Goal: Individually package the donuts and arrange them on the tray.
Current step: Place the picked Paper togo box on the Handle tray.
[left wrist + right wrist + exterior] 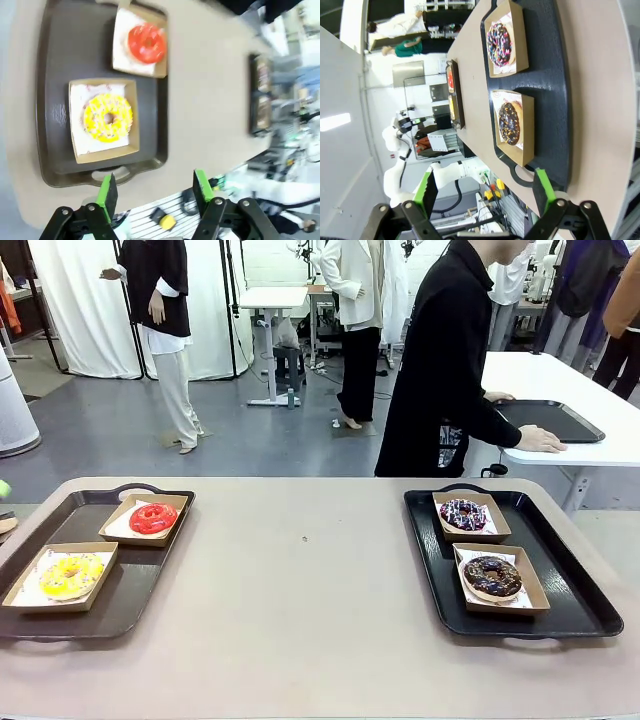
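My left fingers (155, 192) stand apart with nothing between them, green pads upright, hanging above the near edge of the desk (300, 580). My wrist looks down on the left tray (55, 90) from above its near handle. At 11 o'clock from my fingers sits the yellow sprinkled donut (107, 117) in its paper-lined box (80, 150); beyond it at 12 o'clock the red donut (146, 43) lies in a second box (120, 65), both on that tray.

My right fingers (487, 192) are spread wide and empty too, the wrist rolled so the desk runs up the picture. They hover off the near end of the right tray (555, 100), just past its handle. At 12 o'clock the chocolate donut (509, 123) rests in a box (526, 130), and farther along the tray the dark donut with white-purple sprinkles (499, 43) sits in another box (517, 40).

From the front, 2 trays lie at 9 and 3 o'clock on the desk, well apart, each carrying 2 boxed donuts: red (153, 518) behind yellow (70, 575) on the left, sprinkled dark (463, 514) behind chocolate (492, 576) on the right. Across the desk a person in black (440, 370) leans toward a white table (570, 390), 1 hand (540, 442) flat on it beside another tray (550, 420).
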Robot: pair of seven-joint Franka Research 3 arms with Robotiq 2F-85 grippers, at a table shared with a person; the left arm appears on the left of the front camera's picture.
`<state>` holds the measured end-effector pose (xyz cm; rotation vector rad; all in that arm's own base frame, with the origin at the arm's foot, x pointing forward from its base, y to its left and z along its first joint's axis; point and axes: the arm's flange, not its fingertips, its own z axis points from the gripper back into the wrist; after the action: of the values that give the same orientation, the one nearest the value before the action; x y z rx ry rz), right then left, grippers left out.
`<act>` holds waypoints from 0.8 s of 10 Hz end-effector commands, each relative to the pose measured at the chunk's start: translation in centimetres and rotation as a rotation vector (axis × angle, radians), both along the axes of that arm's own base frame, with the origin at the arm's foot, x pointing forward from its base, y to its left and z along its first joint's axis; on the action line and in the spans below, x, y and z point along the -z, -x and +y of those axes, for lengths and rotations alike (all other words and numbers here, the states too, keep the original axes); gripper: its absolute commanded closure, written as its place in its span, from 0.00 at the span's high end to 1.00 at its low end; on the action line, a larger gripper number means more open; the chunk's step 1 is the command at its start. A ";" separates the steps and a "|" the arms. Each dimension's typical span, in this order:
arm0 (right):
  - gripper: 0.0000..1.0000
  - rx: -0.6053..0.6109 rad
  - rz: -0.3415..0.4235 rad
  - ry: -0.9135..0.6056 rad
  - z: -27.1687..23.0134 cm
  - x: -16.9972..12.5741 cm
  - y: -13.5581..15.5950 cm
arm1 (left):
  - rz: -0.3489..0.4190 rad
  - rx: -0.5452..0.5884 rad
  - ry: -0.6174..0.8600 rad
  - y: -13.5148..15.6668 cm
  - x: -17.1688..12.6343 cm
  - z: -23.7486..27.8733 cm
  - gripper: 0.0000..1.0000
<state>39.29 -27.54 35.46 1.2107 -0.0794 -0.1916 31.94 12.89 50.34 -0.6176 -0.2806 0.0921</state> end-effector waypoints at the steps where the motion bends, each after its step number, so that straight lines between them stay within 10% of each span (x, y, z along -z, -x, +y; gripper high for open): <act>1: 1.00 -0.004 -0.001 -0.007 0.0 -0.1 0.0 | -0.063 0.027 0.241 -1.4 0.5 6.1 0.80; 3: 1.00 -0.004 -0.001 -0.007 0.0 -0.1 0.0 | -0.104 -0.013 0.433 -0.8 1.1 12.5 0.80; 8: 1.00 -0.004 -0.001 -0.007 0.0 -0.1 0.0 | 0.076 -0.078 0.572 -1.1 3.0 17.4 0.80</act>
<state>39.28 -27.56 35.46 1.2109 -0.0794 -0.1918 32.27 29.60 46.79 -1.1791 -0.2152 0.2699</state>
